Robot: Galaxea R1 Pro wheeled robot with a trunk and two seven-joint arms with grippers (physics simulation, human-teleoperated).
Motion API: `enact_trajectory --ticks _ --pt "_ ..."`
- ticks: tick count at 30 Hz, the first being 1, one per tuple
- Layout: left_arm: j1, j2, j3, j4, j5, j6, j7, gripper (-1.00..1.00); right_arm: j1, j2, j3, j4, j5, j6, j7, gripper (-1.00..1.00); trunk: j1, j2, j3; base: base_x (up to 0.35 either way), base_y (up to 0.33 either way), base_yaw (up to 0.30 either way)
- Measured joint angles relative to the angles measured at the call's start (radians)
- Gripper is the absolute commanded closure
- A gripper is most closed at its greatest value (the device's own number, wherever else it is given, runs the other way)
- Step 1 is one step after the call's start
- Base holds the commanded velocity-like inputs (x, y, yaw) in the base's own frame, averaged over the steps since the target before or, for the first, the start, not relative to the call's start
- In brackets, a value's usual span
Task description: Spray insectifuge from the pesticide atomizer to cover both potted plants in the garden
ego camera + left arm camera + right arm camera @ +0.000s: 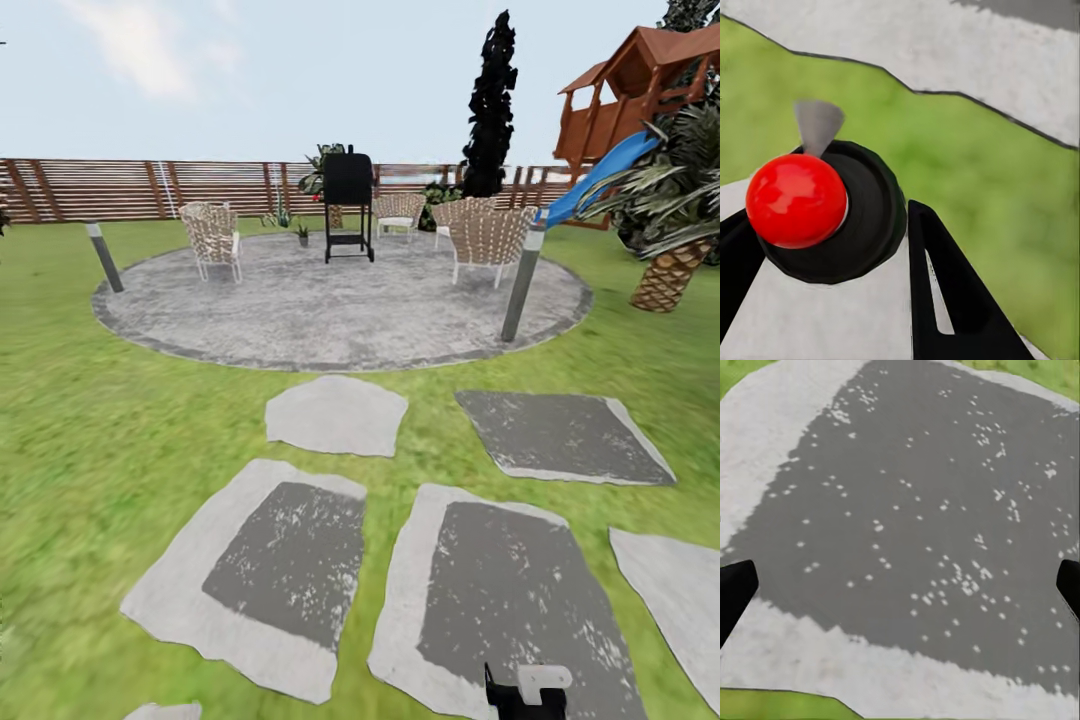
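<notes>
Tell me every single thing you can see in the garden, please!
Patio: one, grey, round, mid-lawn.
Stepping stones: several, grey, in the near grass.
Wicker chairs: four, tan, around the patio.
Grill: one, black, back of the patio.
Posts: two, grey, at the patio edges.
Fence: brown slats, behind.
Potted plant: one, small, green, left of the grill.
Playhouse: brown, blue slide, far right.
Palm: one, right.
Atomizer: black, red top, between the left gripper's fingers.
Right gripper: black, open.

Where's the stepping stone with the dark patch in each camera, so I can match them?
Head view: stepping stone at the bottom, right of centre.
Right wrist view: beneath the open right pincer.
Left wrist view: a pale stone, cannot tell if the same.
Shared landmark: grass edging the stone.
</notes>
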Motion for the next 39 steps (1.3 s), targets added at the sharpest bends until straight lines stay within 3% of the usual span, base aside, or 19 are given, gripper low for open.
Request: enact_trajectory --ticks 13,39 --pt "0.0 0.0 0.0 0.0 0.001 0.0 0.0 1.0 0.0 0.0 0.0 0.0 0.0 0.0 0.0 -1.0 0.0 0.0 0.0 0.32 -0.129 0.254" --pt "0.0 0.001 0.0 0.0 0.001 0.0 0.0 1.0 0.0 0.0 0.0 0.0 0.001 0.0 0.002 -1.0 0.0 0.0 0.0 0.329 -0.074 0.011"
